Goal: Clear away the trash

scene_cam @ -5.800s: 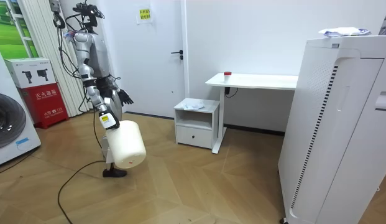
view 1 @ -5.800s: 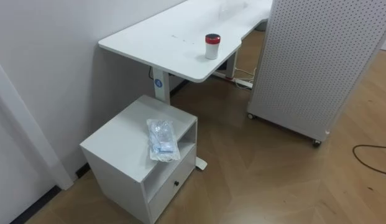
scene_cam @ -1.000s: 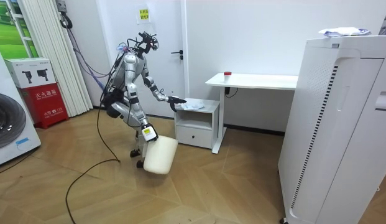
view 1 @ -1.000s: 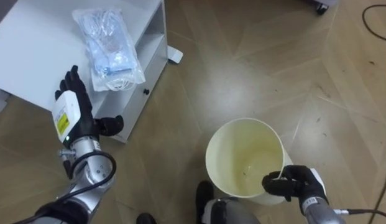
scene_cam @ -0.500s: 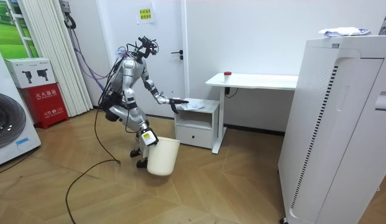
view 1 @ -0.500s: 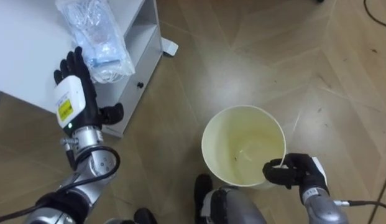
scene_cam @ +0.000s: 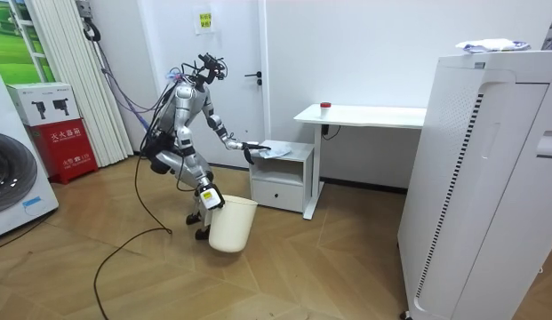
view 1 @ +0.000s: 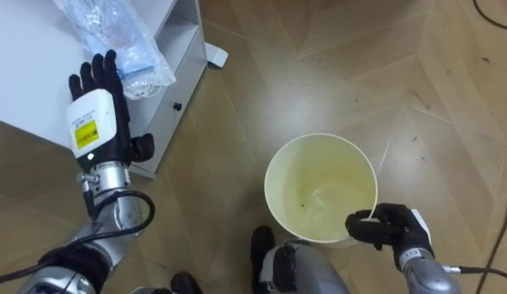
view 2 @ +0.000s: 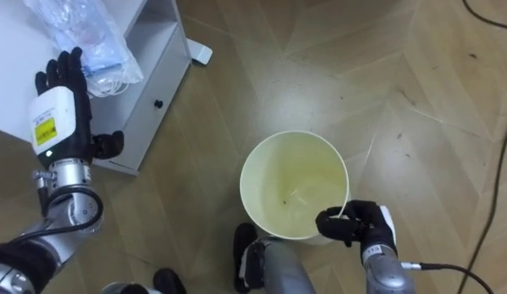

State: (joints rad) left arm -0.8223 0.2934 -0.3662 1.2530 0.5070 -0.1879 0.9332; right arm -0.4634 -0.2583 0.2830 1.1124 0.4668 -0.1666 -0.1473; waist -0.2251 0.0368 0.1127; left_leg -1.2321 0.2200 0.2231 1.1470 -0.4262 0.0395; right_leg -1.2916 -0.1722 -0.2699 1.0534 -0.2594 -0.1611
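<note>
The room view alone gives the robot bent forward at the white cabinet (scene_cam: 280,173), the bin (scene_cam: 231,222) held tilted just off the wood floor by its feet. In the eye views the left hand (view 1: 98,122) is held flat, fingers straight, over the cabinet's top edge. The bag (view 1: 114,33), crinkled clear plastic, lies just past the fingertips, its long axis running away from them. The right hand (view 1: 392,229) is curled round the round, cream bin's near rim.

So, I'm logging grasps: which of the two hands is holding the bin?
The right hand, fingers curled over the rim of the cream bin; the left hand is open, stretched toward the plastic bag.
</note>
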